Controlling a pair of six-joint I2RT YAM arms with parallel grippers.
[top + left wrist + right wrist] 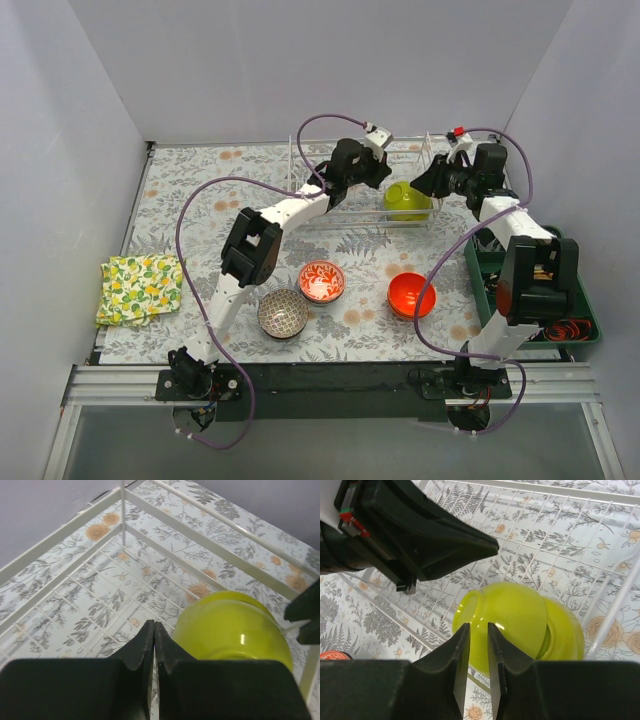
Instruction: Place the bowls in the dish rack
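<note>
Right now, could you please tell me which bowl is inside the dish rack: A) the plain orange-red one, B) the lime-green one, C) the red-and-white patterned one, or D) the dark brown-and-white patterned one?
B: the lime-green bowl lies inside the wire dish rack, while the orange-red bowl, red-and-white bowl and brown-and-white bowl sit on the table in front of it.

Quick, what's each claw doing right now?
Left claw: closed, holding nothing.
Right claw: slightly apart at the lime-green bowl; grip cannot be told.
</note>
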